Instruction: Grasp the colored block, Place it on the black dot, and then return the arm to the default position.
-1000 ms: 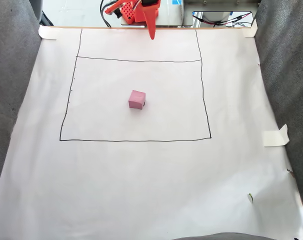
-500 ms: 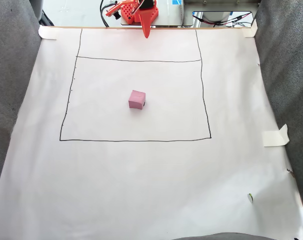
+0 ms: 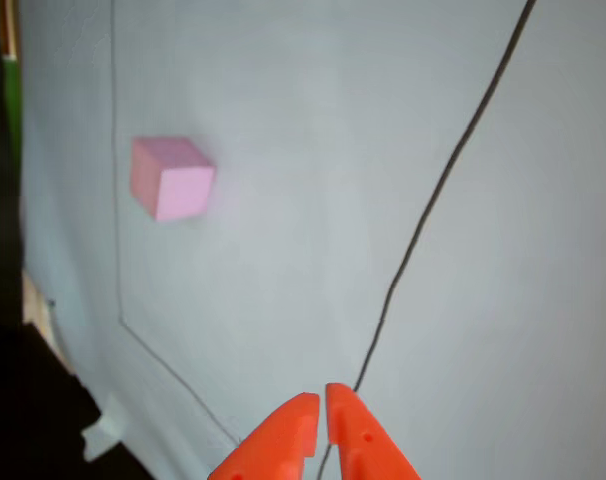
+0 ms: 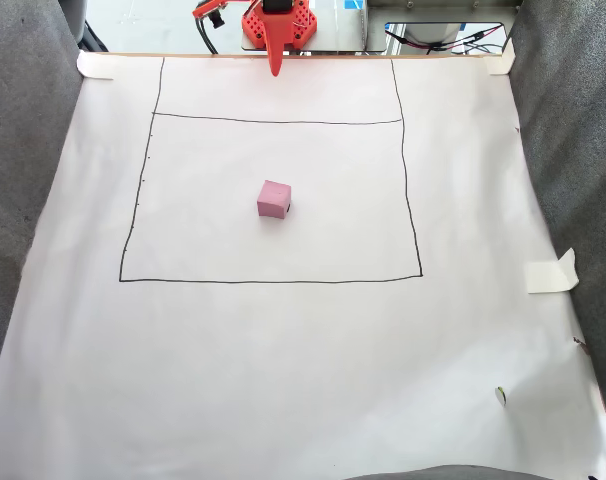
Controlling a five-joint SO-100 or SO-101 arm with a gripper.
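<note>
I see the bench covered by a white paper sheet (image 4: 283,360), matte and smooth, its far corners taped down; grey carpet-like fabric (image 4: 28,130) flanks it on both sides in the fixed view. A thin black hand-drawn rectangle (image 4: 420,240) is inked on the paper, with one cross line near its far edge.

The arm (image 4: 278,20) sits at the far edge of the sheet in the fixed view, bright orange plastic with small holes in the body. Its gripper (image 4: 275,68) tapers to a point aimed toward the near side of the sheet. In the other view the gripper (image 3: 320,402) enters from the bottom edge: two smooth orange pointed fingers (image 3: 283,435), tips pressed nearly together with a hairline slit between, holding nothing.

The colored block (image 4: 274,199) rests on the paper, roughly central within the rectangle and well apart from the gripper. It is a pink foam cube, matte, slightly rough. No long axis; its faces are about equal. It sits rotated, edges skewed to the drawn lines. In the other view the colored block (image 3: 170,178) shows one corner edge toward the camera.

I cannot make out the black dot with certainty.
</note>
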